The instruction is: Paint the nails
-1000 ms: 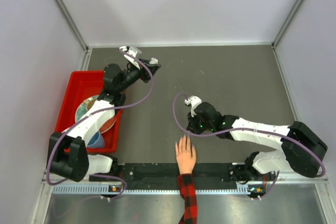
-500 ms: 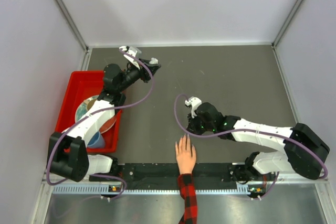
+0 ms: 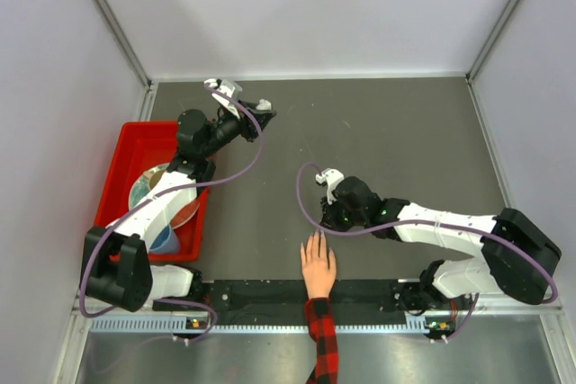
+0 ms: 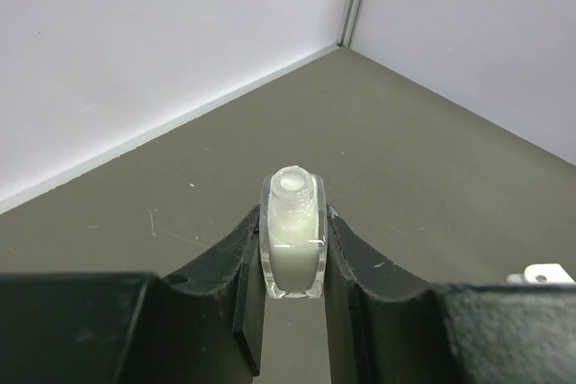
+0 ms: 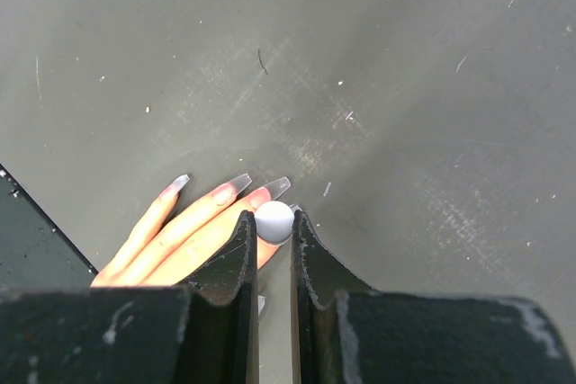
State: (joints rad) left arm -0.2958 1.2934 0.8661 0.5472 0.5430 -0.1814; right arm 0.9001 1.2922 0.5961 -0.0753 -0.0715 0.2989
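**Nails (image 5: 236, 184), the long pale pointed ones, are about to get the brush as the right arm creeps in**

Not much has changed in the last second, but the little that has matters. The right gripper (image 5: 272, 217) has drifted a touch closer to the light-skinned hand (image 3: 318, 267) with the red-and-black plaid sleeve. That hand lies flat, palm down, at the near edge of the dark grey table (image 3: 396, 132), with the nails pointing away from the arm bases. The hand hasn't budged, and neither has the left arm.

The right gripper is pinched tight on a small white round-topped cap (image 5: 274, 224), presumably the handle of the polish brush. The bristles under it are hidden, so there's no telling whether they touch anything. In the right wrist view the cap sits right at the edge of the fingers, just beside three nail tips.

The left gripper (image 4: 292, 222) sits well away toward the back of the table, just left of centre. It's clamped on a small clear glass bottle (image 4: 292, 254) of milky white polish, upright and uncapped. A red plastic bin (image 3: 121, 155) holding some dishes sits beside that arm.

This looks like the approach step, lining up for a stroke. The nails look greyish and see-through, and it's hard to say if any has a coat yet. The next move probably wants a slow, gentle descent onto one nail.
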